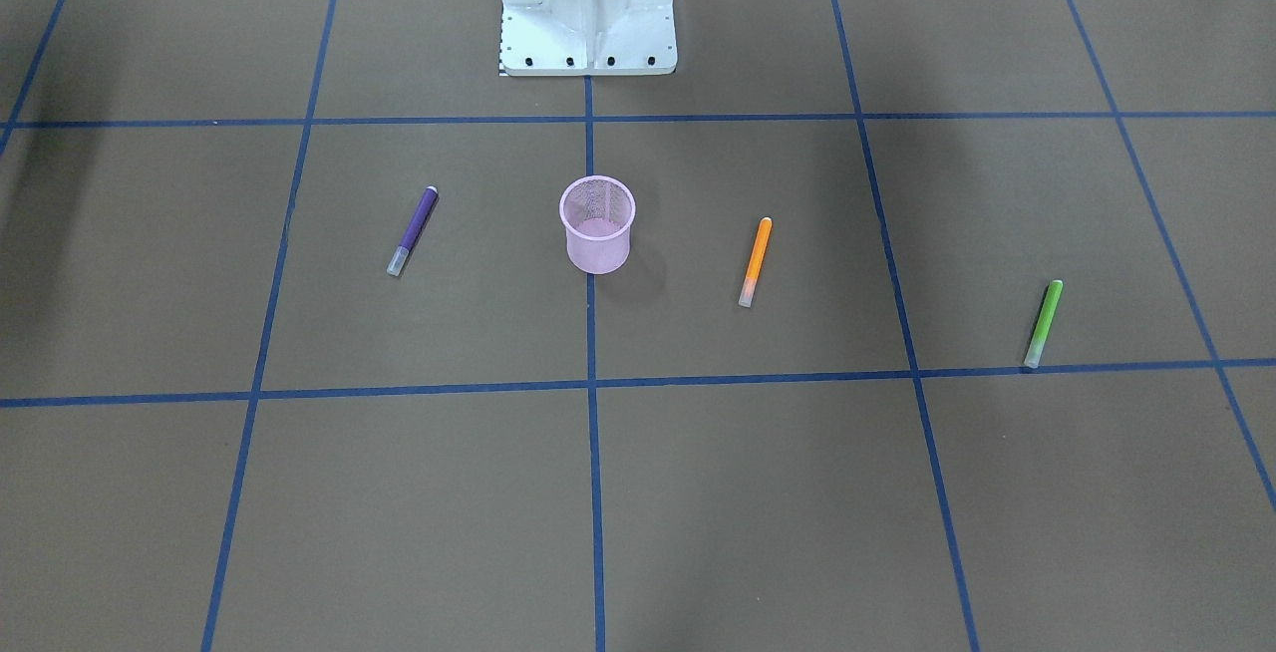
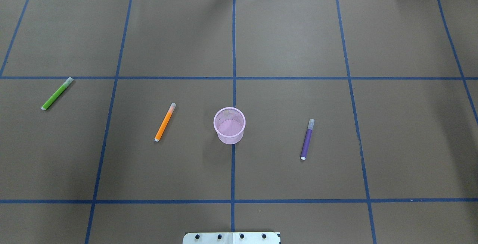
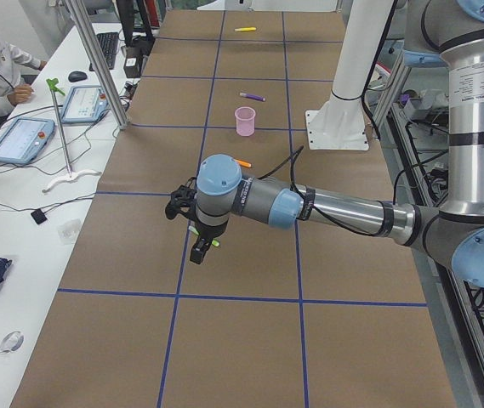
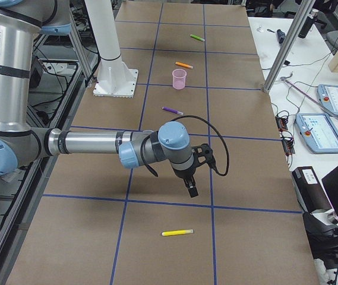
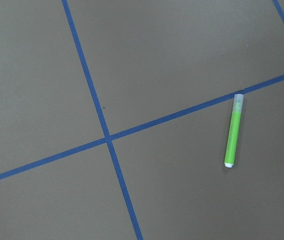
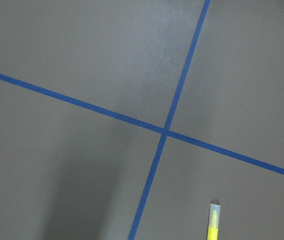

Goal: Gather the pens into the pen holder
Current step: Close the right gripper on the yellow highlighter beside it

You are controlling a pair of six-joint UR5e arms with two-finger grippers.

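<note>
So, biggest thing first: the brown table (image 2: 298, 31) with its blue tape grid (image 2: 234, 50) is the whole workspace. The left arm (image 3: 344, 211) is stretched out over the table end on the robot's left, and the right arm (image 4: 91, 142) does the same over the opposite end. Both hang above the surface, touching nothing.

The left end effector (image 3: 198, 252) and right end effector (image 4: 191, 190) only show in the side cameras. I honestly can't tell whether either one is released or clenched, though I can't see a pen in either.

The pink mesh pen holder (image 1: 598, 251) stands upright in the middle, right on the centre tape line, and it looks empty.

All the pens lie flat on the table:
- purple pen (image 2: 307, 139) on the holder's right, near it
- orange pen (image 2: 165, 122) on its left, about as near
- green pen (image 2: 56, 93) well out on the left, roughly under the left end effector
- yellow pen (image 4: 177, 232) way off at the right end, near the right end effector

My read is that this is the very start, with nothing collected and the first pick being lined up. The green pen sits off to the lower right in the left wrist view. But I'd say the next move is for the right arm to shift over the yellow pen, turn the fingers across the barrel, then drop straight down. It's a slim round stick, so an off-centre pinch could roll it away.
</note>
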